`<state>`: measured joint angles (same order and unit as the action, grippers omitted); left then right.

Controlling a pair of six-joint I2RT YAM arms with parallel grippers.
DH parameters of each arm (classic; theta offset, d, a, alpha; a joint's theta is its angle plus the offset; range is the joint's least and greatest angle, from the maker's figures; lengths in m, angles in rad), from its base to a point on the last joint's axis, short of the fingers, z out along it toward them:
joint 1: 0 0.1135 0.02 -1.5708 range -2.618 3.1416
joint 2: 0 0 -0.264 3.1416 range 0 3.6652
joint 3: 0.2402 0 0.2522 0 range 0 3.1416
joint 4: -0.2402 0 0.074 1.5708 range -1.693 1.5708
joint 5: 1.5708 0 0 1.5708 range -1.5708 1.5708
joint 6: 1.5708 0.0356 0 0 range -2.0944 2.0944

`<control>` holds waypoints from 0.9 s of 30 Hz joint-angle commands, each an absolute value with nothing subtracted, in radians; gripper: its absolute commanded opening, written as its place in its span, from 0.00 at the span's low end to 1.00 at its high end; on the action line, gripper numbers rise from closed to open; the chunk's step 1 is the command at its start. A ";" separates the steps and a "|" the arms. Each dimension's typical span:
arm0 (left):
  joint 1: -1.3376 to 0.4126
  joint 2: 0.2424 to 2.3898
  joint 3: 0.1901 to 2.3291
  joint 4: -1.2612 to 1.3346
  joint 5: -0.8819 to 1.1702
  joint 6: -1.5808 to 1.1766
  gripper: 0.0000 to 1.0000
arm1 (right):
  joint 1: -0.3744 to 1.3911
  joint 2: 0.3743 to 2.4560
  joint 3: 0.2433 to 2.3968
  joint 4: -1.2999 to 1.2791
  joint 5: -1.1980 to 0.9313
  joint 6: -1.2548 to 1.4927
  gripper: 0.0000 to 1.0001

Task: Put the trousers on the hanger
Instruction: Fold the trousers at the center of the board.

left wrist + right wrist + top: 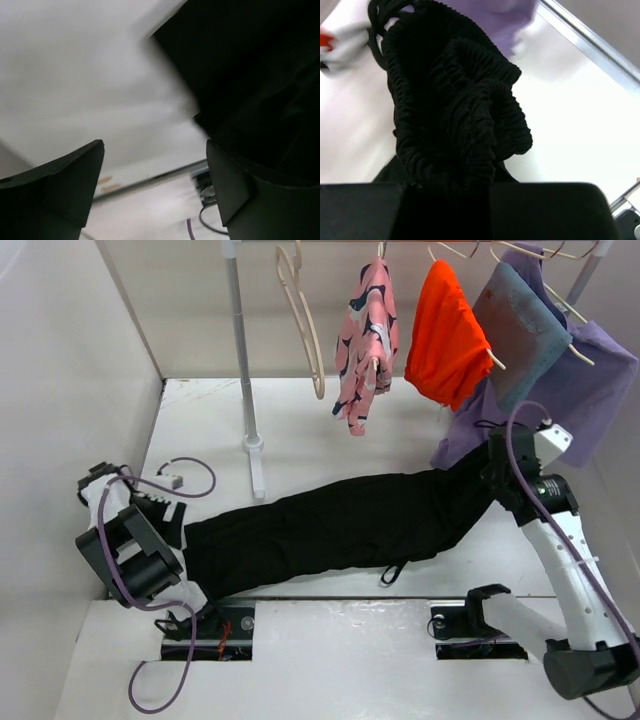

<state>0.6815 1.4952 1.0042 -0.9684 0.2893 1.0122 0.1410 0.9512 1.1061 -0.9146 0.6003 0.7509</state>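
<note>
While the trousers point(340, 525) lie stretched across the white table point(330, 450) from near left to far right, their ribbed waistband is bunched in the right pincer point(497, 475), which is clenched on the cloth. A thin drawstring loop point(392, 573) trails off their near edge. At the leg end the left pincer point(168, 518) is released, with its fingers point(240, 190) spread wide, nothing between them, and the black cloth just beside one. Behind, the hanger point(300, 320) hangs bare from the rail by the rack pole point(243, 360). To its right hang a pink patterned garment point(365, 335), an orange garment point(445, 325) and a purple one point(590, 380).
</note>
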 commanded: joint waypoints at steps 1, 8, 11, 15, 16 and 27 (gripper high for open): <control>0.571 1.490 0.968 -1.026 0.466 1.012 0.81 | 0.285 0.963 1.199 -0.997 0.849 0.797 0.00; 0.270 1.486 0.842 -0.732 0.311 0.819 0.89 | 0.550 1.043 1.314 -1.101 1.076 0.838 0.00; 0.261 1.563 0.831 -0.643 0.210 0.752 0.60 | 0.635 1.071 1.387 -1.158 1.158 0.847 0.00; 0.261 1.591 0.877 -0.643 0.253 0.738 0.02 | 0.722 1.112 1.474 -1.235 1.342 0.824 0.00; 0.252 1.591 0.891 -0.643 0.276 0.729 0.00 | 0.779 1.124 1.508 -1.264 1.367 0.815 0.00; 0.132 1.549 0.977 -0.612 0.385 0.675 0.00 | 1.308 1.517 1.761 -1.382 1.479 0.943 0.00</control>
